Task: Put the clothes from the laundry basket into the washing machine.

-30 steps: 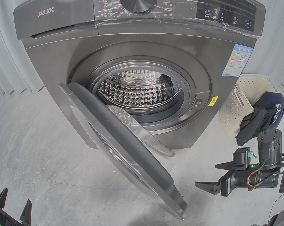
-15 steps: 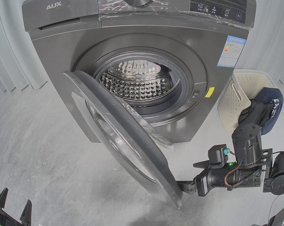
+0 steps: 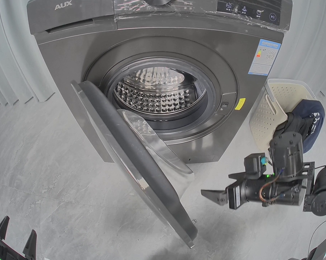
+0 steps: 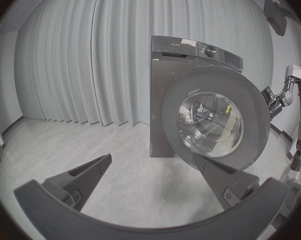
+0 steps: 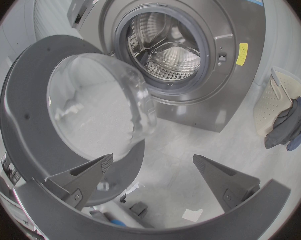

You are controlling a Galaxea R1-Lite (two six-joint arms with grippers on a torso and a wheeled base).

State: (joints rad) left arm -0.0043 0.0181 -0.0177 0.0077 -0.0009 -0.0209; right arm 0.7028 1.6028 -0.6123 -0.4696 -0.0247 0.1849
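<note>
Hovering level, right tool (image 3: 215,184) points toward the swung-open grey round glass-windowed washing-machine door (image 3: 134,156), near its edge, fingers apart, empty. Left tool (image 3: 19,224) low, fingers spread.

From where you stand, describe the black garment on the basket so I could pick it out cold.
Find the grey washing machine; on the floor beside it, on the robot's right, stands a cream perforated laundry basket. The black garment hangs over the basket's rim and down its outside. Its charcoal-black colour sets it apart from the navy garment bunched right next to it.
</note>
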